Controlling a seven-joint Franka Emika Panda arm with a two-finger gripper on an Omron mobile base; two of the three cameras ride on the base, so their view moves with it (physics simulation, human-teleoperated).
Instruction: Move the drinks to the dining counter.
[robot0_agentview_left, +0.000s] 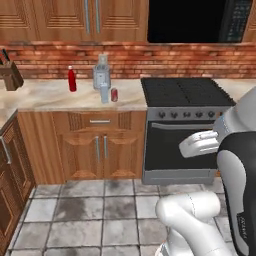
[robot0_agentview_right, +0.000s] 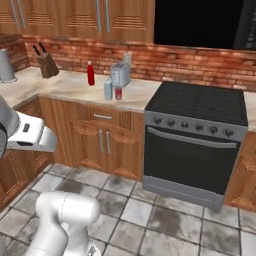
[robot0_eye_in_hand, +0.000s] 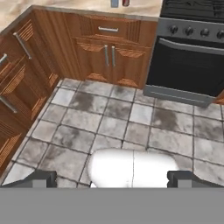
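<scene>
Red bottle (robot0_agentview_left: 72, 80), red can (robot0_agentview_left: 114, 95), black stove (robot0_agentview_left: 185, 91), red-brown brick wall (robot0_agentview_left: 150, 60).

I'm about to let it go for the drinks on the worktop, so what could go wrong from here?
1. The pale grey carton and the small red soda can stand close together in front of the silver toaster; reaching for one might tip the other.
2. The slim red bottle is tall and narrow, so a sideways nudge could topple it.
3. The open gripper hangs far back over the floor; a long reach past the stove may clip it.
</scene>
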